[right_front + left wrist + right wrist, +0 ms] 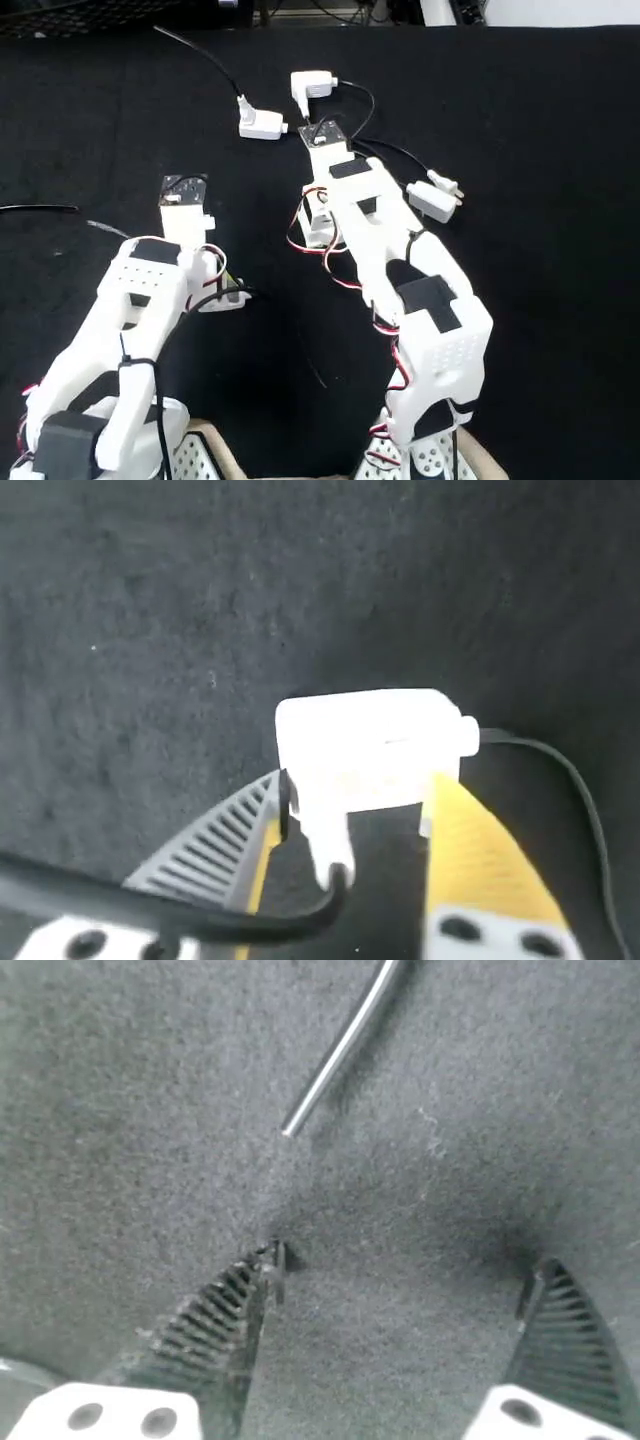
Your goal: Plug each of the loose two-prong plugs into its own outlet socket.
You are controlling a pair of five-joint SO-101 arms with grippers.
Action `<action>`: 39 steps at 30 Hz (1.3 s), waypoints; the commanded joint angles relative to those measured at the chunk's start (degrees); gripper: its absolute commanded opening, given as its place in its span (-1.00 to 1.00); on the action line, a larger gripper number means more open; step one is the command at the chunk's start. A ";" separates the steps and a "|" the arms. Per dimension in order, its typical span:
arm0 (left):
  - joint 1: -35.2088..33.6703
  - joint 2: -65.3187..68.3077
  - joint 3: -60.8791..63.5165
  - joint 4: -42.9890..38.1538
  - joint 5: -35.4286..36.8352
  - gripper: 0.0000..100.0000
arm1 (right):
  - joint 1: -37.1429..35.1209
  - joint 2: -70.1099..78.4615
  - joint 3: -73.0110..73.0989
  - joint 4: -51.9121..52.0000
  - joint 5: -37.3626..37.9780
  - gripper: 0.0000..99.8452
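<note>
Cable [150,914] across jaws beside plug [365,745]

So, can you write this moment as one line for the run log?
left tool: opening around white plug | right tool: open above black cloth | two-prong plug: lying loose, unplugged

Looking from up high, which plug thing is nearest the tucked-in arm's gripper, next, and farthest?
From that gripper:
1. Slanted connector, this side of the stretched arm.
2. Blocky connector, ahead of that arm.
3. Two-prong plug, beyond that arm.
</note>
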 commanded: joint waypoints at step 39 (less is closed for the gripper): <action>-48.22 -0.44 -17.27 14.33 -1.49 -0.53 | -5.80 -0.31 -1.36 1.32 13.27 -0.25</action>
